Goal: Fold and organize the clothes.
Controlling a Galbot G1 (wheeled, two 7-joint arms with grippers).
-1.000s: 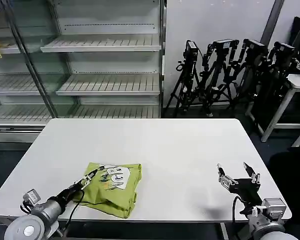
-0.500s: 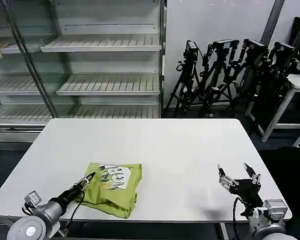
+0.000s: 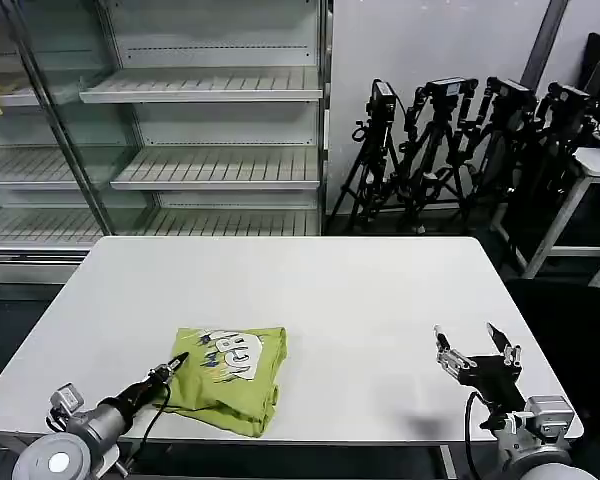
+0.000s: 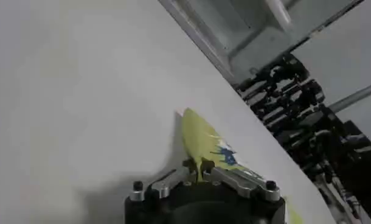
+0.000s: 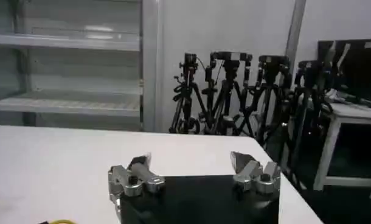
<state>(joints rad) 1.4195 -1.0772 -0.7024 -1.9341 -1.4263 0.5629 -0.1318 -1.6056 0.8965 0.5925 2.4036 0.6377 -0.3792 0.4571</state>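
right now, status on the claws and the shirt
Left claw shut at T-shirt left edge. Right claw open, parked over table. Shirt folded, nothing in the way.

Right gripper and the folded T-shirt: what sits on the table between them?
Nothing. In the head view, bare white table separates the folded T-shirt from the open right gripper.

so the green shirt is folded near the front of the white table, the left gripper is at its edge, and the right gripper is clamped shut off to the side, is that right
Not quite: the right gripper is open, its fingers spread apart over bare table, as the head view and right wrist view show. The rest holds: the folded green shirt lies near the table's front, and the left gripper is at its edge.
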